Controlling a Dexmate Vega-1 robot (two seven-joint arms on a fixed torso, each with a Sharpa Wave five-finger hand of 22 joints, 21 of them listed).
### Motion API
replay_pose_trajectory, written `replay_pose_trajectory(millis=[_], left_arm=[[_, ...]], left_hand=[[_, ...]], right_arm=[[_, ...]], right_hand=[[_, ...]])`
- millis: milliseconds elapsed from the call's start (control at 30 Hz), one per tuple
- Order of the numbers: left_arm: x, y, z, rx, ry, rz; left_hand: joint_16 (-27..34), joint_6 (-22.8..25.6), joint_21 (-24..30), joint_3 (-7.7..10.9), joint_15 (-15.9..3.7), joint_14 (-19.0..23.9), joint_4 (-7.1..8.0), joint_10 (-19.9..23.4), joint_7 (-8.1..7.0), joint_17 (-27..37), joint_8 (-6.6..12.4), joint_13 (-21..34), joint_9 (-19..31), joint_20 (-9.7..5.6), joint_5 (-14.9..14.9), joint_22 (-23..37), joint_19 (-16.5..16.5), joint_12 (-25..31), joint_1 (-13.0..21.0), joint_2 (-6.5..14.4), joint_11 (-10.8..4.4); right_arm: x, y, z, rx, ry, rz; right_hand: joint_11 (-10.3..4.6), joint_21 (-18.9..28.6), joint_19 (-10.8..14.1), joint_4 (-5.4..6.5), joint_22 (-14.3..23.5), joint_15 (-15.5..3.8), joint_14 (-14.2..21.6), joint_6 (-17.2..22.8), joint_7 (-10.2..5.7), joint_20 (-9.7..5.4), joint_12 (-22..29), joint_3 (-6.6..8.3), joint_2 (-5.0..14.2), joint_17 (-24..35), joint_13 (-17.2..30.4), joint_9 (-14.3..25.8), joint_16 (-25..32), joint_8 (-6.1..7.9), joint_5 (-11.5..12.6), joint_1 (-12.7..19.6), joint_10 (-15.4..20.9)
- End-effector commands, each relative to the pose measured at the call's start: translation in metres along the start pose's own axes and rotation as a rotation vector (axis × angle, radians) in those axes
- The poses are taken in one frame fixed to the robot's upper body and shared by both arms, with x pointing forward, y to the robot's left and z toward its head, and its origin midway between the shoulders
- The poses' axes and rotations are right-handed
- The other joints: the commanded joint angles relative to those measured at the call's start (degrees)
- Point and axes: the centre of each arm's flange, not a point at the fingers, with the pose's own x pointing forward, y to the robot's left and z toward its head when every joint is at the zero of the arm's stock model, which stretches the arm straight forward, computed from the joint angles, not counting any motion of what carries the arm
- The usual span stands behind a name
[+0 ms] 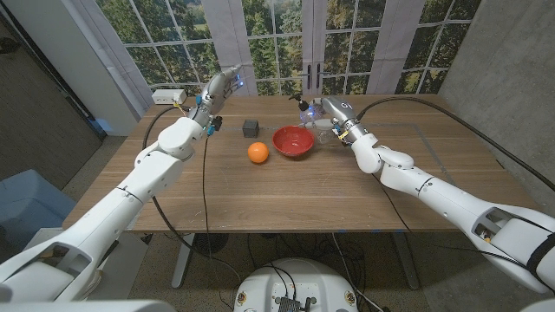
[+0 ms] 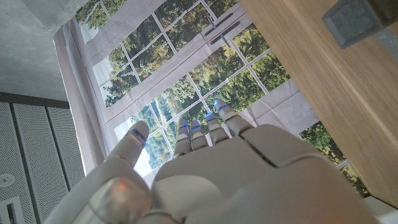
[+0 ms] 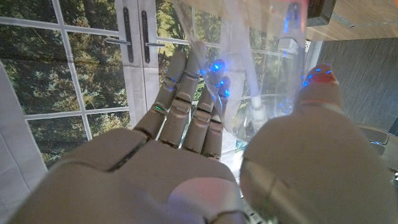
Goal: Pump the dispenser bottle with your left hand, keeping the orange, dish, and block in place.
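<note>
A clear dispenser bottle (image 1: 317, 128) with a black pump top is held tilted above the table's far middle, just right of the red dish (image 1: 293, 141). My right hand (image 1: 334, 117) grips the bottle; in the right wrist view the bottle (image 3: 267, 62) sits between the fingers and thumb of that hand (image 3: 186, 137). The orange (image 1: 257, 152) lies left of the dish, and the dark grey block (image 1: 251, 128) sits behind it. My left hand (image 1: 221, 87) is raised over the far left of the table, away from the bottle, fingers spread and holding nothing (image 2: 205, 168). The block (image 2: 357, 18) shows to the right of it.
A white box (image 1: 169, 95) with cables sits at the table's far left corner. Black cables trail over the table's left and right sides. Windows stand behind the table. A blue bin (image 1: 17, 195) is on the floor at the left.
</note>
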Motion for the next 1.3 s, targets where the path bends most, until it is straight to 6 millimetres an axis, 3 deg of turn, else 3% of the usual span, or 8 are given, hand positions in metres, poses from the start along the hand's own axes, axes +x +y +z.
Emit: replay_pose_trajectory(millis=[33, 300, 467, 1300], left_arm=[[0.015, -0.004, 0.008, 0.040, -0.023, -0.021], [0.030, -0.008, 0.005, 0.044, 0.006, -0.052], [0.041, -0.016, 0.009, 0.063, 0.007, -0.092], [0.069, -0.058, 0.027, 0.159, -0.032, -0.221]], left_hand=[[-0.27, 0.17, -0.60, -1.31, -0.89, -4.06, 1.28, -1.69, -1.27, 0.40, 0.10, 0.12, 0.12, -0.82, 0.12, 0.15, -4.34, -0.49, -1.86, 1.28, -1.08], [-0.15, -2.03, -0.46, -5.15, -1.74, -10.06, 5.85, -5.39, -2.63, 0.66, -0.35, 0.06, 0.06, -1.91, 0.80, 0.23, -10.40, -0.80, -3.44, -0.56, -2.60], [-0.14, -3.27, -0.43, -6.43, -1.87, -11.92, 7.01, -6.85, -3.03, 0.61, -0.50, 0.06, 0.02, -2.27, 1.11, 0.22, -12.24, -0.85, -3.38, -1.22, -2.67], [0.12, -5.96, -0.04, -8.16, -1.99, -12.99, 7.93, -9.24, -3.43, 0.44, -0.68, 0.04, -0.02, -2.01, 1.64, 0.17, -13.33, -0.90, -3.03, -1.93, -2.92]], right_arm=[[0.006, 0.002, 0.006, -0.011, -0.010, 0.020], [0.009, 0.004, 0.009, -0.029, -0.010, 0.036], [0.013, 0.001, 0.009, -0.043, 0.009, 0.061], [0.018, -0.002, 0.017, -0.127, -0.005, 0.086]], right_hand=[[-3.66, 0.60, -0.16, -0.02, -0.09, -9.59, 6.80, 8.39, -7.59, -9.05, -0.21, -0.23, 16.28, 0.23, 0.27, 0.19, -0.19, 0.47, 0.27, 16.52, 3.91], [-3.65, 0.77, -0.25, -0.02, -0.35, -9.60, 6.82, 8.30, -7.66, -9.04, -0.31, -0.34, 16.26, 0.31, 0.37, 0.24, -0.32, 0.45, 0.30, 16.56, 3.90], [-3.51, 0.97, -0.35, -0.03, -0.65, -9.59, 6.83, 8.35, -7.73, -9.04, -0.39, -0.46, 16.25, 0.40, 0.41, 0.33, -0.47, 0.49, 0.35, 16.63, 4.08], [-3.61, 1.60, -0.78, 0.10, -1.75, -9.58, 7.00, 8.50, -7.60, -9.05, -0.84, -0.92, 16.35, 0.71, 0.67, 0.32, -0.95, 0.46, 0.52, 16.68, 4.09]])
